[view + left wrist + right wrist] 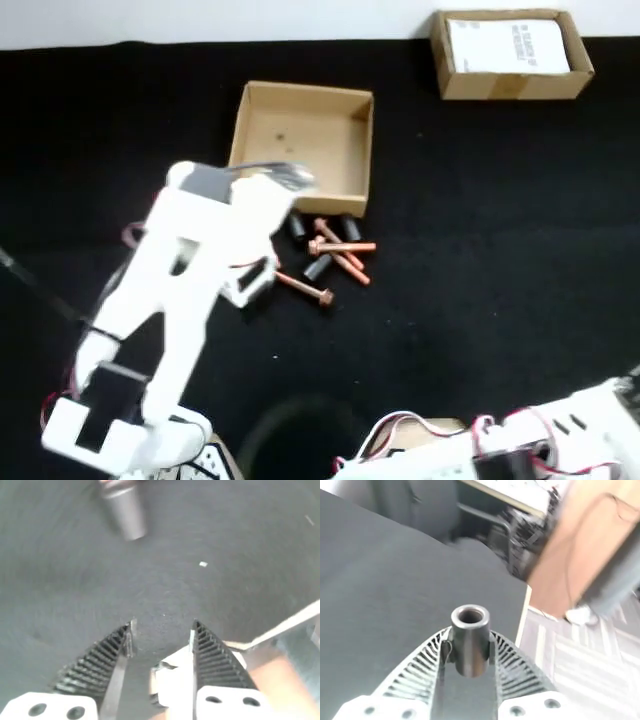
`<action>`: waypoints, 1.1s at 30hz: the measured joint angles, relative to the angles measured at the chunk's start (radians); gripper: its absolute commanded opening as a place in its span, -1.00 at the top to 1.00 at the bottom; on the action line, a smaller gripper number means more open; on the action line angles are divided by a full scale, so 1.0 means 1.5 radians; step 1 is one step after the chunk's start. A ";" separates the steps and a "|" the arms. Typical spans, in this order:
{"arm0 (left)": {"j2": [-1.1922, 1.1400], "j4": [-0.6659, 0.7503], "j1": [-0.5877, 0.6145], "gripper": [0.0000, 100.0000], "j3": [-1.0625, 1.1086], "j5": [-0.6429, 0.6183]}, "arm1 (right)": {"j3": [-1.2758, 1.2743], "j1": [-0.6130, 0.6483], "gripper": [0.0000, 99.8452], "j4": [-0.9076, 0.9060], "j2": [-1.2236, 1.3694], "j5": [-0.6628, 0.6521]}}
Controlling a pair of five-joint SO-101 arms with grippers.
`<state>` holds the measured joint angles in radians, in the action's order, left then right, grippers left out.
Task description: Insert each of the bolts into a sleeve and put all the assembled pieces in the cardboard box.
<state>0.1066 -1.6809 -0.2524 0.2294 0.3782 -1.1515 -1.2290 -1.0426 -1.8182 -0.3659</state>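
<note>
The right pincer (470, 634) pinches a dark sleeve (470, 657), its hollow end showing. The left pincer (162, 630) hangs spread above the black surface (225, 535), near a second sleeve (125, 511) lying there.

The left arm (190, 290) is a chain of white plastic shells with black motor blocks (105, 400) near its base and thin red wires (130, 235) looping at its side; the right arm (560, 435) is white too, trailing red and white cables (385, 430). The left pincer (162, 630) has black saw-toothed fingers (95, 660) on white mounts with paired round screw holes (37, 710), while the right pincer (470, 642) shows pale grey ribbed fingers (417, 675) on like mounts.
</note>
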 measured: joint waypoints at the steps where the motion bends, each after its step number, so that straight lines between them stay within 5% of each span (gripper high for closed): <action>1: -0.004 -0.003 -0.021 0.64 -0.014 0.030 | -0.027 -0.014 0.99 0.031 0.001 -0.002; 10: -0.027 -0.005 -0.184 0.64 -0.047 0.254 | -0.168 -0.072 0.99 0.229 0.001 -0.003; 24: -0.366 0.092 -0.205 0.64 -0.288 0.300 | -0.197 -0.072 0.99 0.265 0.001 -0.003; 33: -0.568 -0.015 -0.199 0.64 -0.531 0.334 | -0.199 -0.072 0.98 0.311 0.001 -0.003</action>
<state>-0.7449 -1.7039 -0.5516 -0.5669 0.8800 -1.4507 -1.3364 -0.5762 -1.8167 -0.3705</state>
